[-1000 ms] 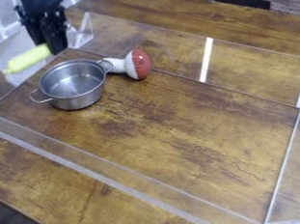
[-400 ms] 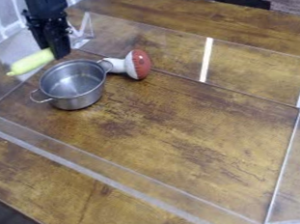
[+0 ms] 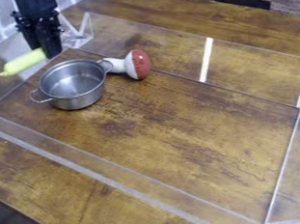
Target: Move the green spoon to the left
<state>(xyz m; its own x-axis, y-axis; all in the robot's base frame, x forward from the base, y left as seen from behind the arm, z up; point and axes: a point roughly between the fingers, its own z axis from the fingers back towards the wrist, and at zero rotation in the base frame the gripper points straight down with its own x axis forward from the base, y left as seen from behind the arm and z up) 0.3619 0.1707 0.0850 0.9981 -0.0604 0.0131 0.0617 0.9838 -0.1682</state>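
Gripper (image 3: 41, 46), black and pointing down at the far left corner, looks closed on the inner end of the green spoon (image 3: 22, 63); we see only the yellow-green handle jutting left, and no bowl. We judge the carry leftward to be nearly done. Next we would set it down flat and part the jaws. Right beside the spoon stands the steel pot (image 3: 72, 84), with the red-capped toy mushroom beyond it, all on the wooden table (image 3: 193, 130).
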